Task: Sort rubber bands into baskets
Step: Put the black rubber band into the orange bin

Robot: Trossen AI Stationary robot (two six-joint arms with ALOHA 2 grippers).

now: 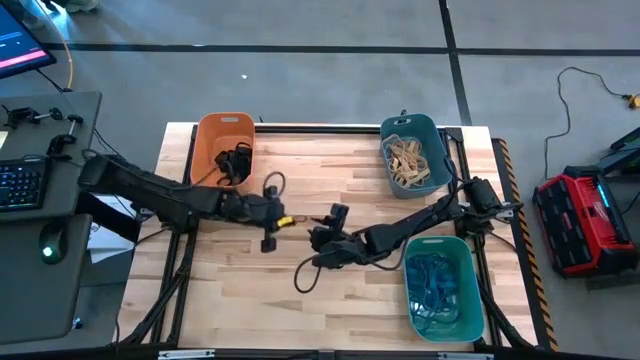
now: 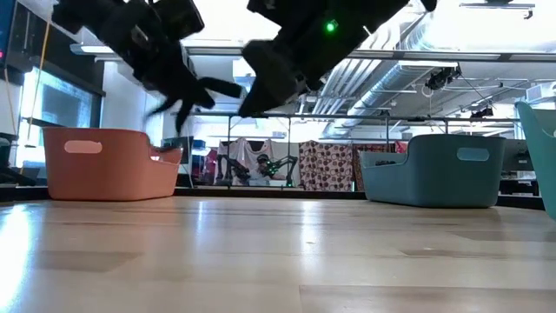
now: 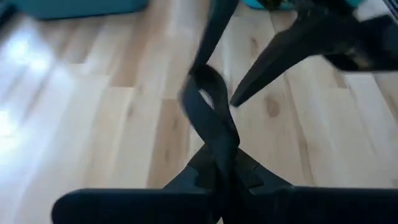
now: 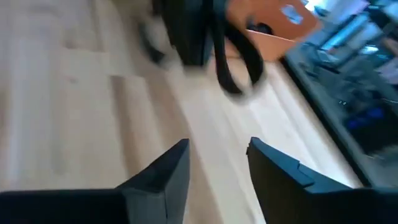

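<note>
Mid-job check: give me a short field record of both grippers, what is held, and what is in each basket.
left gripper: shut on a black rubber band, above mid-table
right gripper: open, empty, close beside the left one
orange basket: black bands
teal basket: tan bands
green basket: blue bands
table: no loose bands visible

We see the left gripper (image 2: 187,87) and right gripper (image 2: 269,83) near the top of the low view. Beyond them, the green basket (image 2: 540,152) is cut off at the edge, its contents hidden.
</note>
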